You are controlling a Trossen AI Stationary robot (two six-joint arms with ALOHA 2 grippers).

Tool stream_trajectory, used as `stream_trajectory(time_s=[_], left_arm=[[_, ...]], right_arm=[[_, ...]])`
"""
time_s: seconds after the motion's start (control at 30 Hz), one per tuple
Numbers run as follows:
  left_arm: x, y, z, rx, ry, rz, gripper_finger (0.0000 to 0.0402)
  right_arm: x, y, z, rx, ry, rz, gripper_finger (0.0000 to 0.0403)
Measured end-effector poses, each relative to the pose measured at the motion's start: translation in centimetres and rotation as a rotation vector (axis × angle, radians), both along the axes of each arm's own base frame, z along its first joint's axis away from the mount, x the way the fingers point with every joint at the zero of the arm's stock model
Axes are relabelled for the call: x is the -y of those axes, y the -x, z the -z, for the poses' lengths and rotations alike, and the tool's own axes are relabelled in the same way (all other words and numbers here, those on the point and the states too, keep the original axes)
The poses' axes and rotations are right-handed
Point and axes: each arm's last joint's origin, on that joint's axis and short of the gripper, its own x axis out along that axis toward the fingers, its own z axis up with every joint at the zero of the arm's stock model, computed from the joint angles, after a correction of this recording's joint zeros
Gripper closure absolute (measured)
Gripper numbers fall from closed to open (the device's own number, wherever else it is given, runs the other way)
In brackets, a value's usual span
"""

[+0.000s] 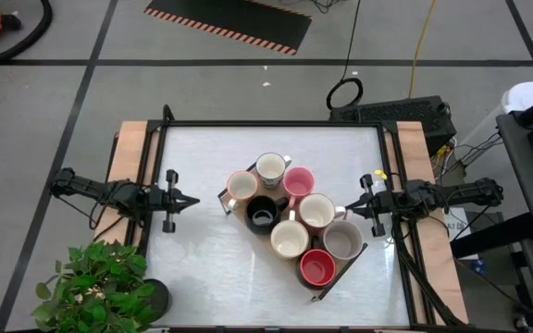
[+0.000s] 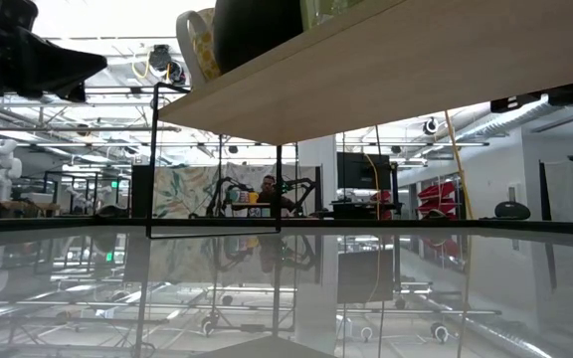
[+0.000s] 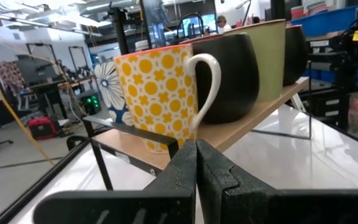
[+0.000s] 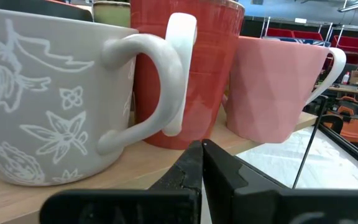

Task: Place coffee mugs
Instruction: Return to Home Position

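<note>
Eight mugs stand close together on a long wooden tray [image 1: 239, 211] with black wire ends, set aslant at the table's middle. They are white [image 1: 270, 169], two pink [image 1: 298, 182] [image 1: 241, 187], black [image 1: 263, 214], two cream [image 1: 316, 212] [image 1: 290, 240], grey [image 1: 342, 240] and red [image 1: 316, 269]. My left gripper [image 1: 191, 200] is shut, level, left of the tray and pointing at it. In its wrist view [image 3: 196, 155] a yellow-dotted mug [image 3: 160, 99] is nearest. My right gripper [image 1: 353, 206] is shut, just right of the tray. Its wrist view [image 4: 202, 149] shows the grey mug [image 4: 42, 118], red mug [image 4: 188, 74] and a pink mug [image 4: 278, 87] close ahead.
A potted plant [image 1: 100, 282] sits at the table's near left corner. Wooden strips [image 1: 130, 157] run along the left and right table edges. Bare white table lies between each gripper and the tray and along the far side. The low view looks under the raised tray [image 2: 386, 70].
</note>
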Motion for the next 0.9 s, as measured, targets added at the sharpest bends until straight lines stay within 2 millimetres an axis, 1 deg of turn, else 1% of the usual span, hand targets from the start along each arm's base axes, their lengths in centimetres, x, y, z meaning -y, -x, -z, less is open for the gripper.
stream_trajectory(time_s=[0.27, 0.4, 0.77, 0.9], left_arm=[[0.1, 0.0, 0.3, -0.027, -0.005, 0.03, 0.0401], [0.0, 0.0, 0.3, -0.025, -0.034, 0.022, 0.0401], [-0.6, -0.2, 0.2, -0.018, -0.059, 0.038, 0.0401], [-1.0, -0.2, 0.2, -0.017, -0.043, 0.023, 0.0401]], right_arm=[[0.0, 0.0, 0.0, 0.0, 0.0, 0.0, 0.0403], [0.0, 0.0, 0.0, 0.0, 0.0, 0.0, 0.0403], [0.0, 0.0, 0.0, 0.0, 0.0, 0.0, 0.0403], [0.0, 0.0, 0.0, 0.0, 0.0, 0.0, 0.0403]])
